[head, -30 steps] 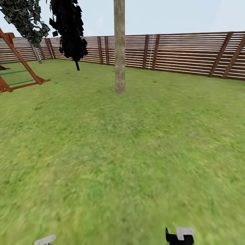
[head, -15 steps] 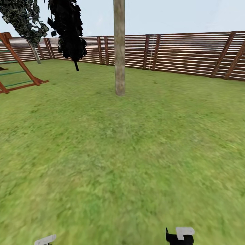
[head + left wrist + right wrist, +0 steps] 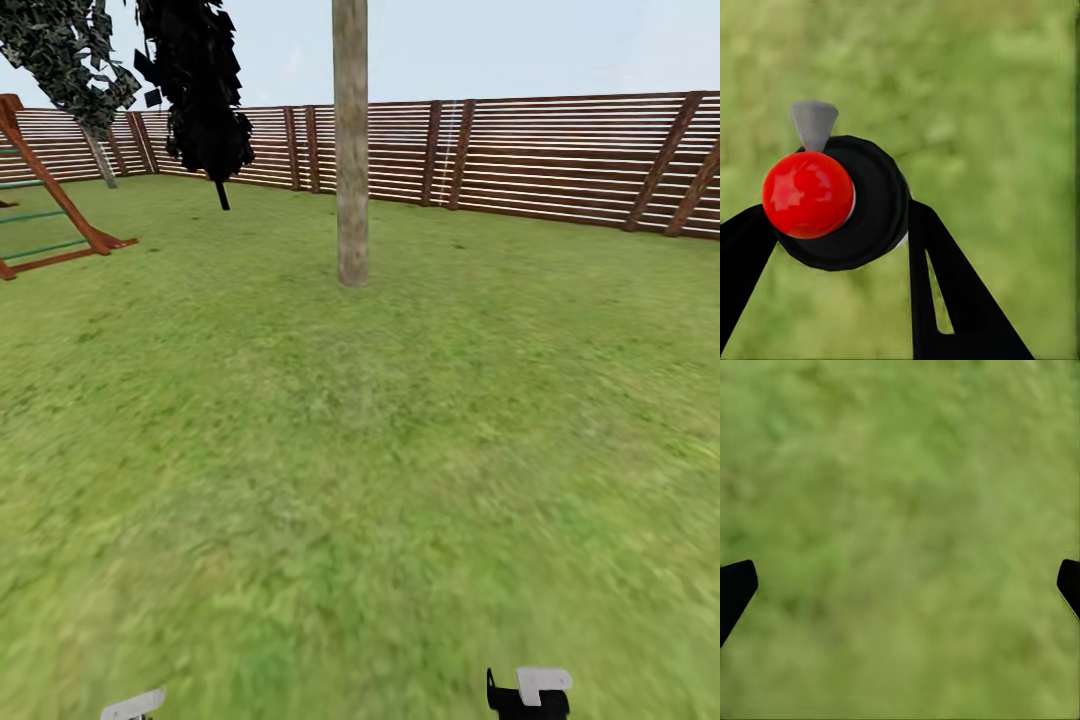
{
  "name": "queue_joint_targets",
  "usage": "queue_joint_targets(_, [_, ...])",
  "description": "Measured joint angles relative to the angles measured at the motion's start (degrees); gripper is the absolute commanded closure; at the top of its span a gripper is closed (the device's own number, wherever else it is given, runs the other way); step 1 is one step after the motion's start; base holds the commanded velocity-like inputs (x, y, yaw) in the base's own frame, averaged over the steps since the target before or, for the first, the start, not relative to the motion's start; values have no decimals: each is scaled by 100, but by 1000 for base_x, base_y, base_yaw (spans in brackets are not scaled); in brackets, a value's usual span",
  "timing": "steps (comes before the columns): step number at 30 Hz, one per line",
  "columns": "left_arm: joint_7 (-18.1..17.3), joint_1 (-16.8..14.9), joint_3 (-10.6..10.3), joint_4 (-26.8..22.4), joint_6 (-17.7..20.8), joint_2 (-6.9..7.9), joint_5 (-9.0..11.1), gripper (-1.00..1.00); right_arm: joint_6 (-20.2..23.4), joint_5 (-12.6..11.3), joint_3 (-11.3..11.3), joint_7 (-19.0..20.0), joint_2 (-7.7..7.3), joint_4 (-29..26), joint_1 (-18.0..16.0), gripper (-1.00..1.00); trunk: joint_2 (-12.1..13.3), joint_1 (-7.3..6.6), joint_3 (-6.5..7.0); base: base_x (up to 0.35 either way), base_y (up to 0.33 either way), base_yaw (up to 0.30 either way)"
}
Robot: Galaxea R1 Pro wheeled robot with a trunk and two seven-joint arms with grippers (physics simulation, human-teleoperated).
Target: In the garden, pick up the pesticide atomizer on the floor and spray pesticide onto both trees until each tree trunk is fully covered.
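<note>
The pesticide atomizer sits between the fingers of my left gripper, clamped on its round black body, with the red cap facing my wrist camera and the grey nozzle tip jutting past it. I hold it low, over blurred grass, presumably because there is nothing within range to spray yet and a low carry keeps the bottle steady while the base rolls.

The tree trunk I judge to be the target stands upright ahead, slightly left of centre in the head view, a pale mottled column rising out of frame, well apart from both arms with open lawn between. So the atomizer is far short of the trunk; the remaining approach is a matter for the base rather than the arm, as far as I can judge.

My right gripper is spread wide and holds nothing, its two dark fingertips at the edges of its wrist view with only grass beyond (free to help later, if needed).

Further out, a black-foliaged tree stands left of the trunk, a red-brown play frame sits at the far left, and the slatted wooden fence closes the garden behind.
</note>
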Motion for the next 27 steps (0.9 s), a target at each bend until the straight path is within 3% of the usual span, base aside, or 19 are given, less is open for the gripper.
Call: queue_joint_targets(27, [0,0,1,0,0,-1,0,100,-2,0,-6,0,-1,0,0,-100,0,0,0,336,0,0])
